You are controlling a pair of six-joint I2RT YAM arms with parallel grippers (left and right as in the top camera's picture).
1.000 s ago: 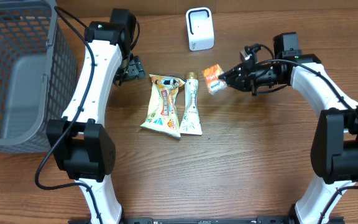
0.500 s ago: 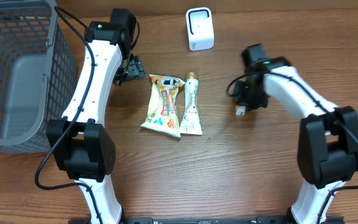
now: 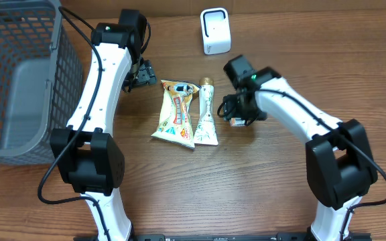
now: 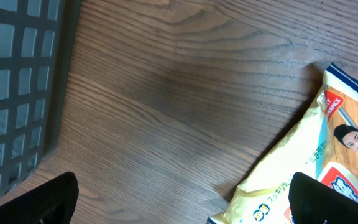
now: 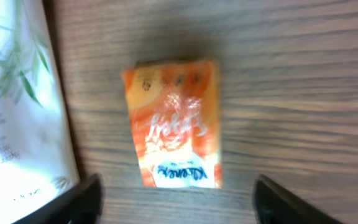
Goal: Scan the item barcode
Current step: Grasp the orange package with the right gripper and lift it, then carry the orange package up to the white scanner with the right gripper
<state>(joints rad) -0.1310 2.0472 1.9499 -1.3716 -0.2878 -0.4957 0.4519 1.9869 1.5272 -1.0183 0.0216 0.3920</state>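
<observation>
Overhead, left edge: grey plastic mesh basket (image 3: 19, 80) on the brown wooden table (image 3: 246, 194).
Overhead, top centre: small white boxy scanner (image 3: 216, 31), standing upright.
Overhead, centre: yellow printed snack packet (image 3: 177, 112) and white tube with green leaf print (image 3: 207, 115), lying side by side and touching.
Overhead, task item: small orange foil sachet (image 3: 236, 122) just right of the tube, partly under the right gripper (image 3: 236, 115).
Overhead, left gripper (image 3: 141, 75): near the packet's upper left corner, apart from it.
Left wrist, claw: fingertips (image 4: 36, 202) in the lower corners, wide apart, nothing between them; basket wall upper left, packet at right.
Right wrist, claw: fingertips (image 5: 73, 199) spread wide in the lower corners, gripping nothing.
Right wrist, sachet: flat on the wood at frame centre, ahead of the gap between the fingers, touching neither; tube along the left edge, just beside it.
</observation>
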